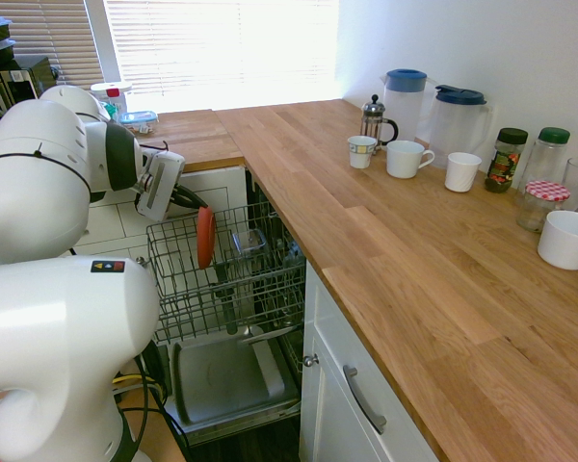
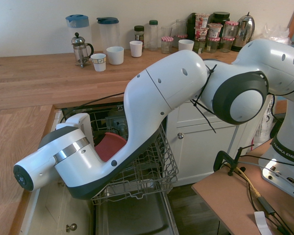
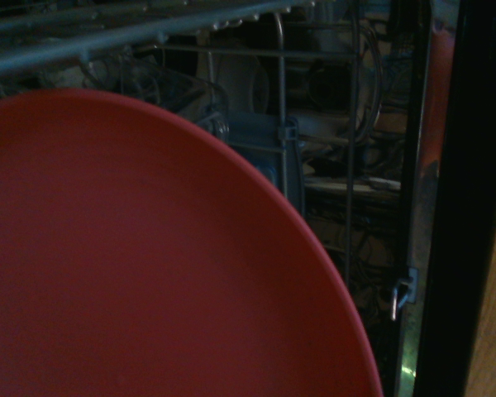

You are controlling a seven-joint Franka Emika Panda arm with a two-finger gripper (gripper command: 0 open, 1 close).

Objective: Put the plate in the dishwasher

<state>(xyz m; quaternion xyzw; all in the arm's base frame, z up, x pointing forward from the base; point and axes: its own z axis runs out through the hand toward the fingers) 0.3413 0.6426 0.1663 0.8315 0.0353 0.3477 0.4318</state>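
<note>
The red-orange plate (image 1: 204, 239) stands on edge over the left part of the dishwasher's pulled-out grey wire rack (image 1: 241, 284), its lower rim down among the wires. My gripper (image 1: 197, 204) is shut on the plate's top rim, reaching in from the left. The plate (image 2: 110, 145) shows behind my forearm in the second exterior view, where the fingers are hidden. In the wrist view the plate (image 3: 149, 265) fills most of the picture, with rack wires (image 3: 281, 99) behind it. The dishwasher door (image 1: 222, 380) lies open below the rack.
A grey utensil basket (image 1: 249, 241) sits in the rack just right of the plate. The wooden counter (image 1: 385, 250) runs along the right, bearing a French press (image 1: 374, 118), two jugs, mugs (image 1: 406, 159) and jars. A white cabinet (image 1: 356, 404) flanks the dishwasher.
</note>
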